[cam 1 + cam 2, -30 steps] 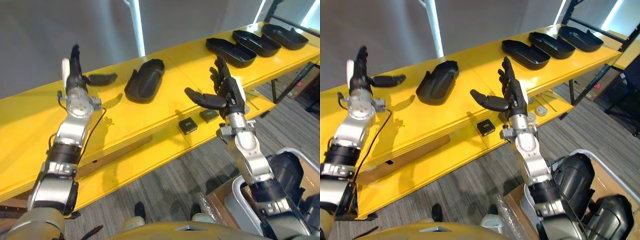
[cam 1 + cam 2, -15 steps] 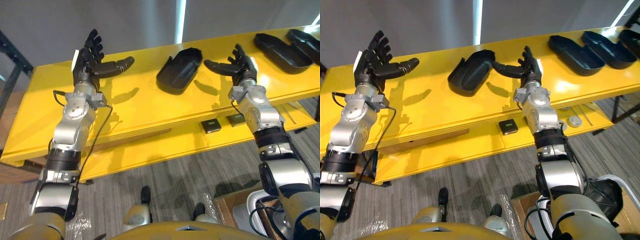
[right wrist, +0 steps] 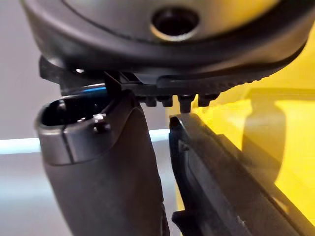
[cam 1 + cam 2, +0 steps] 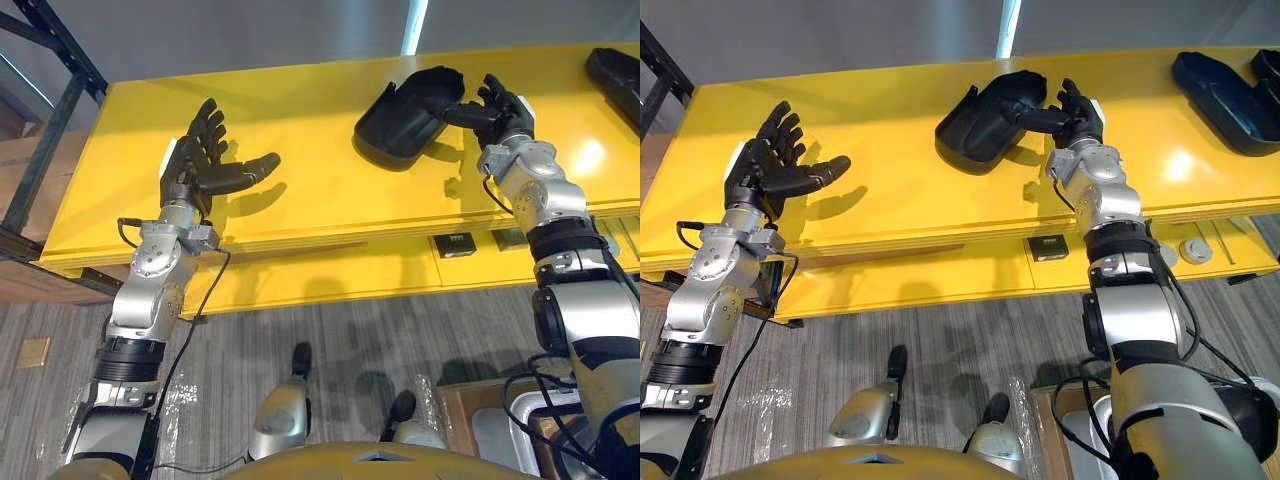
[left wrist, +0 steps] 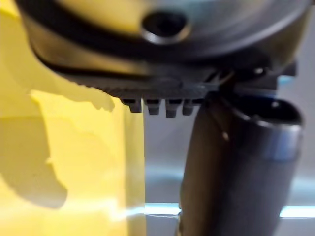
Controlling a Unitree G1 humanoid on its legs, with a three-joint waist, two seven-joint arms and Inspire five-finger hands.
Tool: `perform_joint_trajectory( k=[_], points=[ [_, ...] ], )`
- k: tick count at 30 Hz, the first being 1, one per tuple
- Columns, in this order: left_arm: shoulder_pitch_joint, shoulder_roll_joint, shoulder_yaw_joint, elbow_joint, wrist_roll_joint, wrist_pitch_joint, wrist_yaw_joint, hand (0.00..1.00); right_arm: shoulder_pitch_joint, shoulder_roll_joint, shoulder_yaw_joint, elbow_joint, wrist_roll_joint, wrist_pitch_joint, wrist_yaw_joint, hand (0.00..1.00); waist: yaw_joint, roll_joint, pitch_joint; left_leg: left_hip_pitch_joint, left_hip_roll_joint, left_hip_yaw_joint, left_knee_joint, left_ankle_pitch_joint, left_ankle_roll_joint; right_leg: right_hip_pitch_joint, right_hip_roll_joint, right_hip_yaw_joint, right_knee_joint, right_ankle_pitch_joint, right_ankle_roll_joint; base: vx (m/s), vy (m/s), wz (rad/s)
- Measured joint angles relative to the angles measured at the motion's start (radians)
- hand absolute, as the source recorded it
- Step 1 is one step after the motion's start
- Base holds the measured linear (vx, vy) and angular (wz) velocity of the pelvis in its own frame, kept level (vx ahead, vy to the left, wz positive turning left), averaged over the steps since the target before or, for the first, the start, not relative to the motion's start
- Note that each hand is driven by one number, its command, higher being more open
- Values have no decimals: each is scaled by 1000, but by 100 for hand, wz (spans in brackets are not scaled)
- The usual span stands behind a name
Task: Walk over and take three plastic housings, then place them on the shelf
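Note:
A black plastic housing [image 4: 980, 125] lies hollow side up on the yellow shelf top [image 4: 890, 130]. My right hand [image 4: 1083, 118] is at its right end, fingers straight and open, thumb reaching over the housing's rim [image 3: 221, 182]. The right wrist view has the thumb [image 3: 98, 162] right beside that rim. My left hand [image 4: 203, 165] hovers open over the bare left part of the shelf top, holding nothing. Another black housing [image 4: 1220, 85] lies at the far right, with a further one [image 4: 1270, 62] at the picture's edge.
Under the top board runs a lower yellow shelf [image 4: 940, 280] with a small black box [image 4: 1047, 246] and round parts [image 4: 1195, 250]. A black rack frame [image 4: 50, 130] stands at the left end. A grey wall is behind, grey carpet [image 4: 330, 330] below.
The camera has shifted and the shelf now lies square in front. My right hand has come up to the nearest housing, thumb at its rim. The left hand stays open.

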Motion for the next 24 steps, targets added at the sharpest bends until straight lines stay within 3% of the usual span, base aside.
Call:
perform_joint_trajectory(
  k=[7, 11, 16, 20, 24],
  points=[
    [24, 0, -1, 0, 0, -7, 0, 100, -20, -30, 2, 5, 0, 0, -12, 100, -3, 2, 34, 5, -7, -3, 1, 6, 7, 0, -10, -4, 22, -14, 4, 6, 1, 2],
    [48, -2, -3, 0, 0, -11, -7, 100, -48, -35, 8, 46, -5, -12, 48, 100, -6, 8, 37, 9, -10, -6, 0, 6, 7, -2, -17, -6, 41, -25, 4, -13, -7, 3],
    [49, -2, -4, 0, 0, -25, -22, 100, -121, -39, 69, 73, -5, -80, 92, 100, -5, 38, 62, 4, -10, -14, 0, 3, 5, -8, -19, -15, 51, -26, 5, -57, -11, 3],
    [64, -2, -4, 0, -3, -25, -29, 100, -147, -41, 84, 73, -3, -118, 125, 100, 1, 40, 62, -2, -10, -20, 0, 5, 4, -11, -18, -18, 55, -29, 3, -29, -30, 5],
    [71, -2, -4, 0, -5, -27, -39, 100, -152, -68, 85, 73, -3, -118, 175, 100, 7, 40, 62, -4, -16, -23, 1, 7, 7, -10, -23, -22, 57, -31, 4, 5, -23, 5]
  ],
)
